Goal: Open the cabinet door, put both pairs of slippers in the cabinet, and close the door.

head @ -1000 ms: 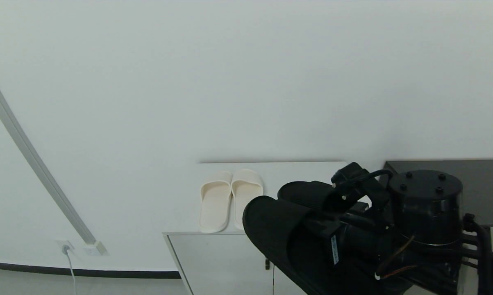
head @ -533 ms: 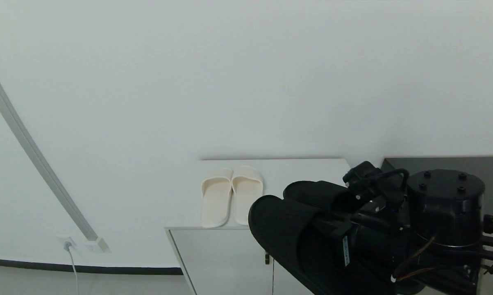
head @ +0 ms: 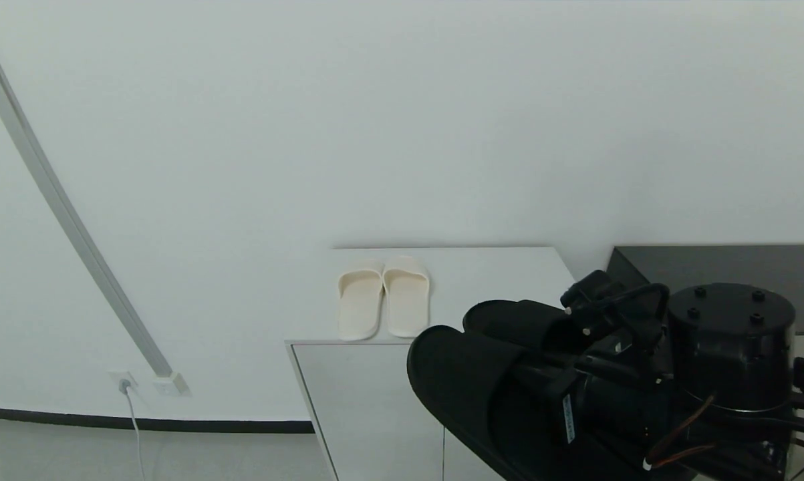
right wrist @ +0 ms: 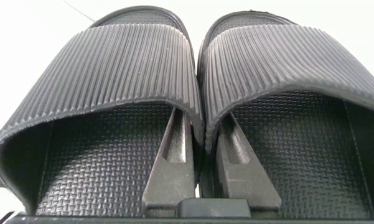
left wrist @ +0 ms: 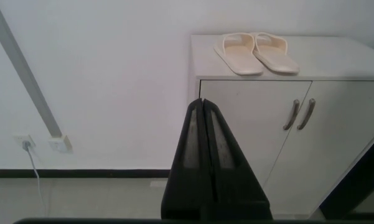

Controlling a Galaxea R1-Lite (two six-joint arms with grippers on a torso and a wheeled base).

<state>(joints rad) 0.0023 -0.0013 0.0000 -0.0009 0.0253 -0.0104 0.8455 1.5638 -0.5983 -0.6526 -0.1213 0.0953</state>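
Camera retreated; right fingers pinch black slippers, left fingers pressed together facing handles.

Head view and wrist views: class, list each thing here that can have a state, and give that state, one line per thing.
cabinet doors: both shut
white slippers: side by side on the cabinet top, not held
black slippers: held as a pair by the right gripper
right gripper: fingers shut on the black slippers' adjoining sides
left gripper: fingers shut, empty
plug: plugged in
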